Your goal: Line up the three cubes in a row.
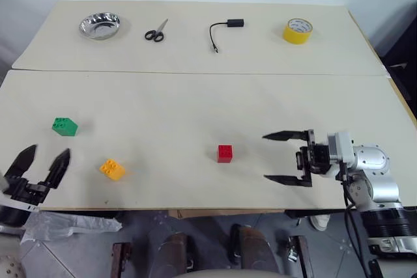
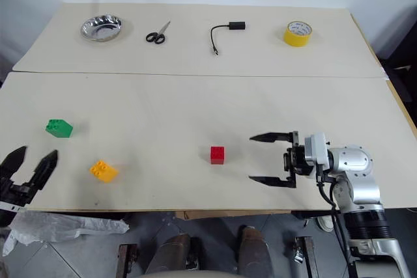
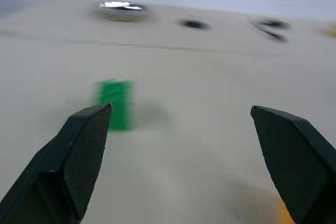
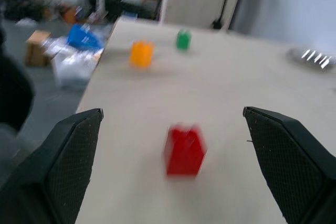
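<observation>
Left eye view — bowl (image 1: pixel 100 25), scissors (image 1: pixel 156 32), cable (image 1: pixel 225 30), tape roll (image 1: pixel 298 30) along far edge.

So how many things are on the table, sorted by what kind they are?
Cubes: 3 (green cube, yellow-orange cube, red cube)
Metal bowl: 1
Scissors: 1
Black cable: 1
Yellow tape roll: 1
Total: 7
</observation>
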You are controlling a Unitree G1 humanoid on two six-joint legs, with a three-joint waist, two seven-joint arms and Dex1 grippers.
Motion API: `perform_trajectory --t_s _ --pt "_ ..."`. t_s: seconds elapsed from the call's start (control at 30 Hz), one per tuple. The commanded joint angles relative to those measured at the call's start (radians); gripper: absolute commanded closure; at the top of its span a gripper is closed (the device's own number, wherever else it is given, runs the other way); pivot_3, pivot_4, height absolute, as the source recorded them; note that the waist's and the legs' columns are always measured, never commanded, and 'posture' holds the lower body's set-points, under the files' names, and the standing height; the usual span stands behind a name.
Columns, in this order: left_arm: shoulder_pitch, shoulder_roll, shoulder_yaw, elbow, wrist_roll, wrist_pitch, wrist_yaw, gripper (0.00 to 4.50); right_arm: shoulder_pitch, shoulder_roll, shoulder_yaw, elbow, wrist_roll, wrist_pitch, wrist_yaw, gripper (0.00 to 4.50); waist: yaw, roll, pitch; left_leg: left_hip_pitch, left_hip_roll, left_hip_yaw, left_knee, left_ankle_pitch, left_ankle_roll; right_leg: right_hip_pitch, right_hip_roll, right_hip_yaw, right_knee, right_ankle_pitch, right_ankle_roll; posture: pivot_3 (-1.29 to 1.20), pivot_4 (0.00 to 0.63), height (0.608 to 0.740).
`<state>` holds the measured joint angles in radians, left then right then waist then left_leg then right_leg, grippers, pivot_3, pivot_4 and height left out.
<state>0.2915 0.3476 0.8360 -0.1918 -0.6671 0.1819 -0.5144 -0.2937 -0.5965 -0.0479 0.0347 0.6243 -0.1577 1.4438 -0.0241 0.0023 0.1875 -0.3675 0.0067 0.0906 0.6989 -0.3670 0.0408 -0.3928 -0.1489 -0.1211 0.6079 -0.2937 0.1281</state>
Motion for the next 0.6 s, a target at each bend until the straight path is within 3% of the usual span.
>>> perform_trajectory --t_s 0.03,0.2,0.33,0.43,0.6 --pt "0.060 -0.020 0.083 0.037 0.021 -0.082 0.046 0.00 -0.010 0.036 -0.026 -0.079 0.036 0.033 -0.069 0.02 0.001 -0.001 -0.001 0.000 0.000 0.000 0.000 0.000 0.000 0.000 0.000 0.000 0.000 0.000 0.000 0.00 0.150 0.740" --pt "0.093 -0.004 0.056 0.094 0.046 -0.157 -0.004 0.00 -0.015 0.062 -0.023 -0.102 0.031 0.044 -0.082 0.02 0.020 -0.002 -0.001 0.000 -0.002 0.000 0.000 -0.001 0.001 0.000 0.000 0.000 -0.001 0.000 0.000 0.00 0.150 0.740" --pt "0.018 -0.003 0.014 0.038 0.046 -0.149 0.077 0.00 -0.018 0.064 -0.024 -0.085 0.020 0.033 -0.070 0.02 0.033 -0.004 -0.002 0.000 -0.003 -0.001 0.000 -0.001 0.001 0.000 -0.002 0.003 0.000 0.000 0.000 0.00 0.150 0.740" --pt "-0.106 0.044 -0.070 -0.030 0.064 -0.007 0.225 0.00 -0.019 0.061 -0.018 -0.071 0.014 0.030 -0.052 0.02 0.037 -0.005 -0.003 -0.001 -0.002 -0.001 0.000 -0.001 0.001 0.000 -0.002 0.006 -0.001 0.000 0.000 0.00 0.150 0.740" --pt "-0.332 0.178 -0.176 0.111 0.114 0.192 0.327 0.00 -0.020 0.068 -0.006 -0.065 0.009 0.038 -0.037 0.02 0.034 -0.005 -0.004 0.000 -0.003 0.000 0.000 0.000 0.001 -0.001 0.001 0.001 0.003 0.000 0.000 0.00 0.150 0.740"
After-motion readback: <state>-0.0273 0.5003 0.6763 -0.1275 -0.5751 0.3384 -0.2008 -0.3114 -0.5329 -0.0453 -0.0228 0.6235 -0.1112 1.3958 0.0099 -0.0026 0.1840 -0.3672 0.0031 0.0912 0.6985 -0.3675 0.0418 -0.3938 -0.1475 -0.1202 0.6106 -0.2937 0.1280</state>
